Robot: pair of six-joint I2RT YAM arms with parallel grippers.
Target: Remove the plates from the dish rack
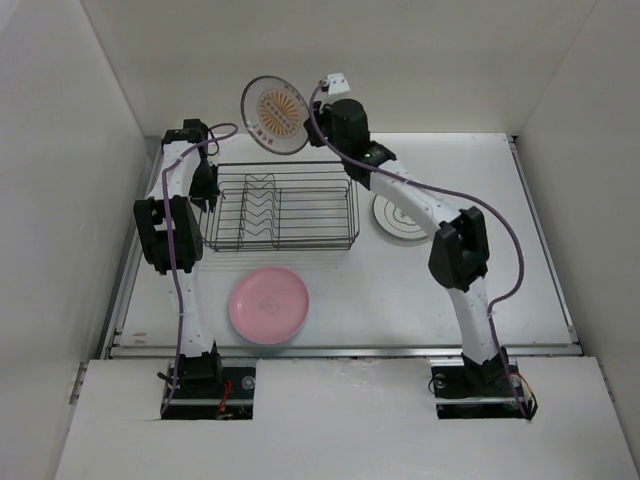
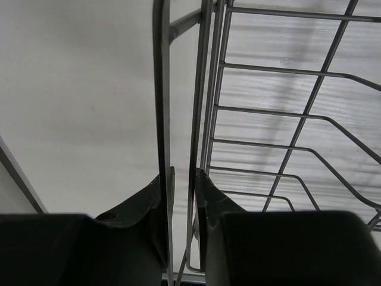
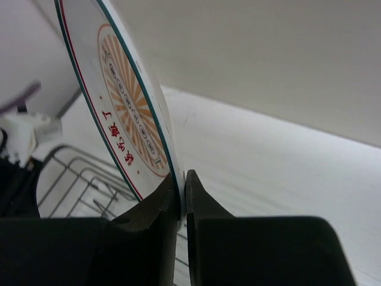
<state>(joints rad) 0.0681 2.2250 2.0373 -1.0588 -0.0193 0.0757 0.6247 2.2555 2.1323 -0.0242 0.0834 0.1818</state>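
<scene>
The dish rack, a dark wire basket, stands at the table's middle back with its zigzag prongs bare. My left gripper is at its left end, shut on the end wires, which run between the fingers of the left gripper. My right gripper is raised above the rack's far edge and shut on the rim of an orange-centred, dark-rimmed plate. In the right wrist view that plate stands on edge, pinched in the right gripper. A pink plate lies flat in front of the rack.
A white plate lies flat to the right of the rack, partly under my right arm. White walls close in the back and both sides. The table's metal front edge runs just beyond the arm bases.
</scene>
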